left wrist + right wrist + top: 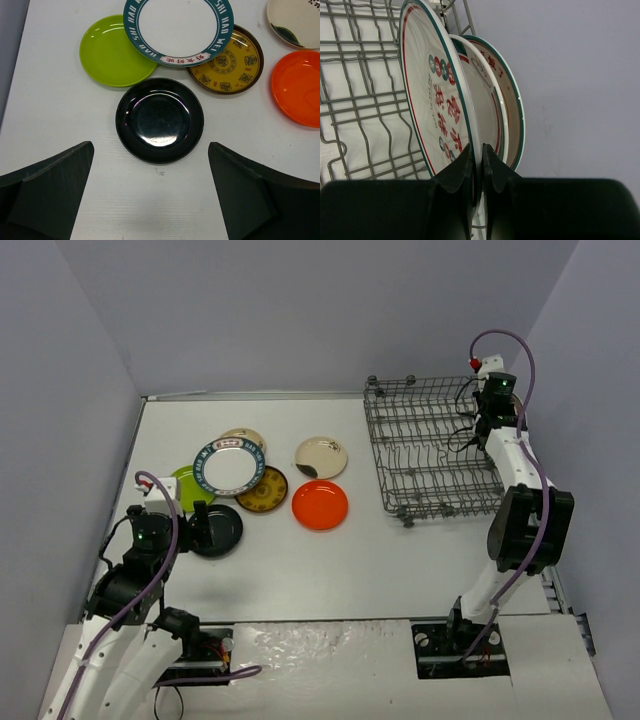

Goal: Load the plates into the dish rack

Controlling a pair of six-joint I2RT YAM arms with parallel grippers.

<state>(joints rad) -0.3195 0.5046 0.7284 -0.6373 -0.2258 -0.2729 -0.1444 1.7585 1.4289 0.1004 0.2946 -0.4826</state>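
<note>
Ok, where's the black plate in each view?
Top external: black plate at the near-left of the plate cluster.
Left wrist: black plate mid-frame, just beyond the left gripper.
Right wrist: not in it.
Shared landmark: lime-green plate, beyond it to the left in top external and left wrist.

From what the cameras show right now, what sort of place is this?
Probably a robot test cell, not a kitchen: a white table closed in by plain grey walls, holding plates and a wire dish rack.
</note>
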